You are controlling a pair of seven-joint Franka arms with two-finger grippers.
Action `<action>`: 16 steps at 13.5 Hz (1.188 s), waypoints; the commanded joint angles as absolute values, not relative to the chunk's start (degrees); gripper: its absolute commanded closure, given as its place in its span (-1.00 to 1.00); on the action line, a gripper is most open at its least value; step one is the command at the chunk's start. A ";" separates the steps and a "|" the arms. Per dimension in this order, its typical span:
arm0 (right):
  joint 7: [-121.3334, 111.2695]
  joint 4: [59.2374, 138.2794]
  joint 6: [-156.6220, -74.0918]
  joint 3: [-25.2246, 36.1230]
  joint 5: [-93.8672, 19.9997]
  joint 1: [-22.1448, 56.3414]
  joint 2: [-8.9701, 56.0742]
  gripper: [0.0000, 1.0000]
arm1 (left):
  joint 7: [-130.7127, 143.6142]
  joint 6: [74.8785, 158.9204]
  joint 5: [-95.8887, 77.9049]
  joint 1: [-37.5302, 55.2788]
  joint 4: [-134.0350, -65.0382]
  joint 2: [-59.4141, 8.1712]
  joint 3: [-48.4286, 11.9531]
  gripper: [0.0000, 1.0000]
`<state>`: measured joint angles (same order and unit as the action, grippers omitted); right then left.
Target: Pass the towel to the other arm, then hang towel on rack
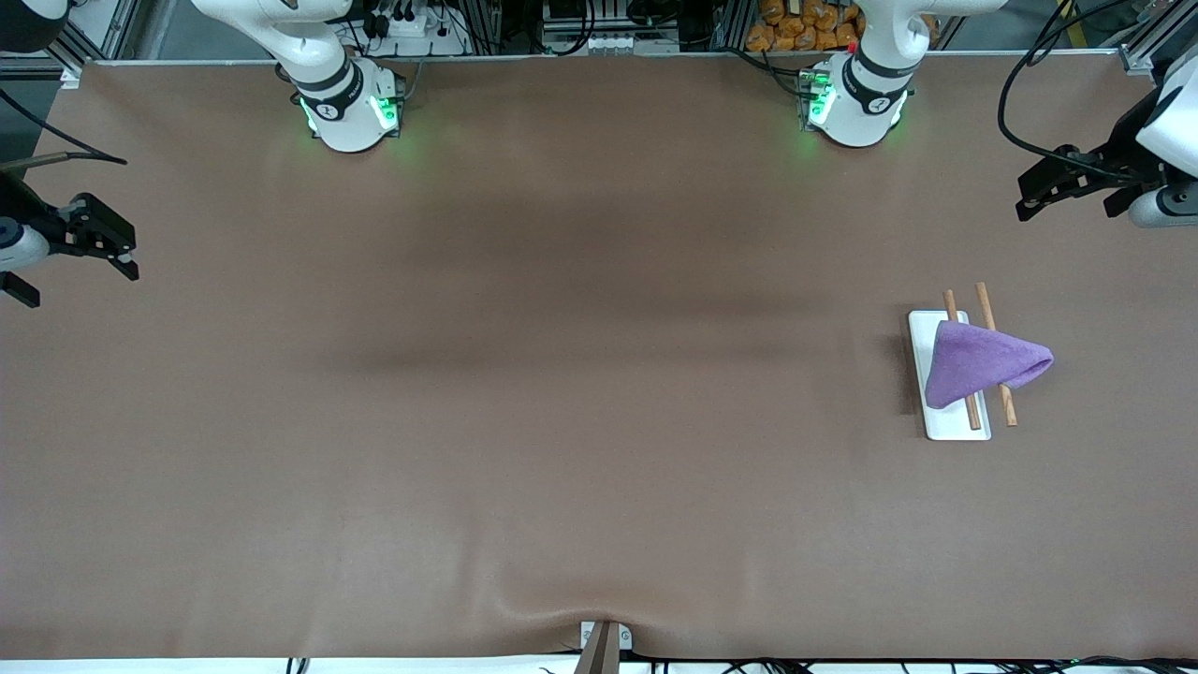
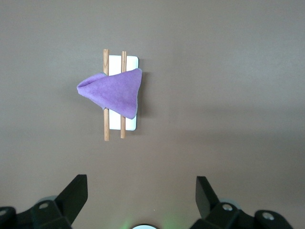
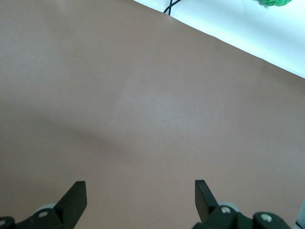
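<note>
Hanging high with its fingers spread wide and nothing between them, our left gripper sits over the left arm's end of the table, up in the air above bare brown mat. Below it, toward the front camera, stands the rack, and the purple towel is already draped across both wooden rods, bunched into a loose cone whose tip pokes out past the outer rod. In the left wrist view the towel lies well ahead of the open fingers, covering the middle of the rack and leaving both rod ends bare.

Our right gripper waits, also wide and empty, over the right arm's end of the table, well apart from everything; its wrist view shows its fingers, bare mat and, past the mat's edge, a white strip with a black cable and a bit of green.

We judge the towel light, soft and floppy: it will sag and fold rather than hold shape, and its terry nap should grip well. If we had to take it again, we would pinch the protruding tip, clear of the rods. The light rack could shift if tugged.
</note>
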<state>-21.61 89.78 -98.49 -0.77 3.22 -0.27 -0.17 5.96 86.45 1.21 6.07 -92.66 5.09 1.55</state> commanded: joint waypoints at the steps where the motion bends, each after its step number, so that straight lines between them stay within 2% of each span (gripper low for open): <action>1: -20.83 88.24 -97.73 -1.05 3.34 -0.70 0.53 -1.00 | 6.24 86.31 1.23 6.06 -92.02 5.19 1.41 -1.00; 11: -20.13 88.33 -97.56 -0.97 3.34 -0.35 0.53 -1.00 | 5.80 86.40 1.32 5.98 -92.02 4.83 1.41 -1.00; 16: -6.77 88.24 -95.71 -1.41 3.16 0.26 0.44 -1.00 | 4.04 86.31 1.32 5.89 -92.02 4.83 1.58 -1.00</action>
